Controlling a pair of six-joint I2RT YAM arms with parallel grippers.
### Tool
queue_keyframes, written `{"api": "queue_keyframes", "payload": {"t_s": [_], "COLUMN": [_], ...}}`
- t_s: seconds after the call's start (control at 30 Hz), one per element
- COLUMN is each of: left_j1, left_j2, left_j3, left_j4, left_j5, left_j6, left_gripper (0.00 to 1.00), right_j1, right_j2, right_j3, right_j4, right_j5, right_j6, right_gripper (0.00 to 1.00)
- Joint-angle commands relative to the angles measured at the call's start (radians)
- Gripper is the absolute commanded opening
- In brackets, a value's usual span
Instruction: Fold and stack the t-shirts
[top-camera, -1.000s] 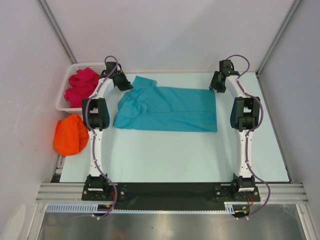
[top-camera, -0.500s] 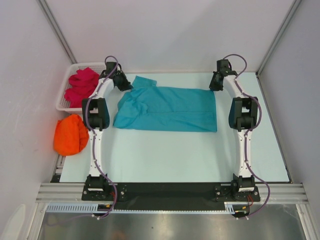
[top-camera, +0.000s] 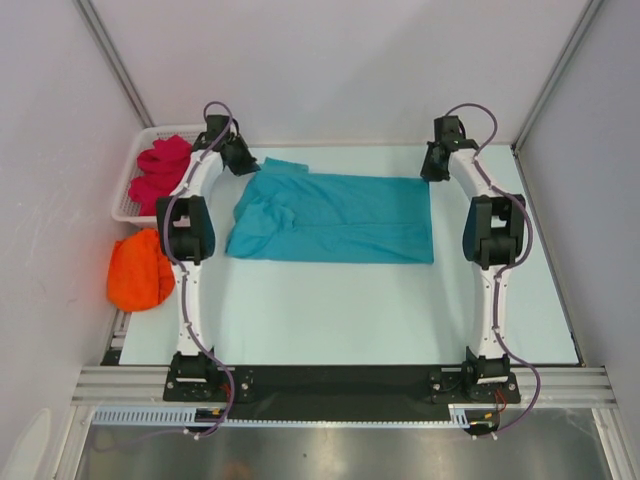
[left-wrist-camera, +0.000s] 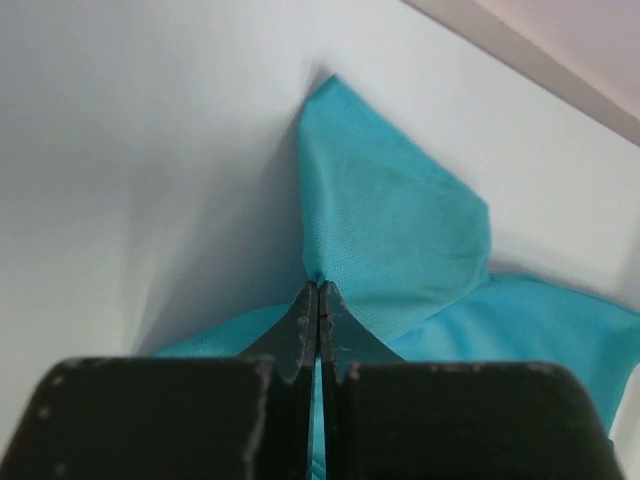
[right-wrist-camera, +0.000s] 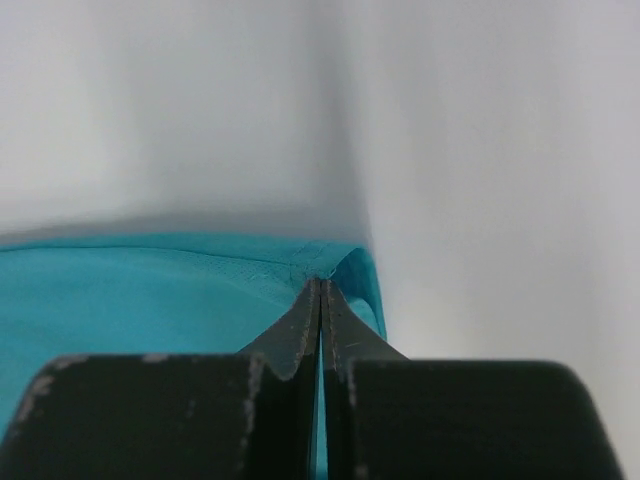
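The left jaws are seen pressed shut in the left wrist view, with a peak of the teal-blue t-shirt (left-wrist-camera: 390, 230) pinched between their tips and raised into a small tent above the bench (left-wrist-camera: 120, 150). The right jaws are likewise closed in the right wrist view, a hemmed corner of the same cloth being gripped at their tips. The first fold is judged to be in hand: the garment is held at its two far corners, while the rest lies spread across the far half of the bench between the arms. A joint lift is called for next, with both corners carried evenly toward the near edge so that the cloth is not skewed. The pinches themselves are shown only by the wrist views; from above they are hidden beneath the wrists. Only the top view shows the rumpled left end of the shirt, the crimson-pink t-shirt (top-camera: 160, 175) heaped in the white basket (top-camera: 124, 208), and the orange t-shirt (top-camera: 140, 270) bundled just beside it, neither yet folded.
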Motion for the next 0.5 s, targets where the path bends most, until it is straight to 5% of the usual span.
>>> {"api": "queue_keyframes", "payload": {"t_s": [0.0,0.47], "left_j1": [0.0,0.0], "left_j2": [-0.128,-0.286], "left_j3": [-0.014,-0.236], "left_j4": [0.006,0.023], "left_j5": [-0.032,-0.034], "left_j6": [0.031,0.063], "left_gripper": [0.0,0.0], "right_j1": [0.017,0.052], "right_j2": [-0.162,-0.34], "right_j3": [-0.054,-0.309], "right_j4": [0.047,0.087], "right_j5": [0.028,0.011], "right_j6": [-0.024,-0.021], "right_gripper": [0.0,0.0]}}
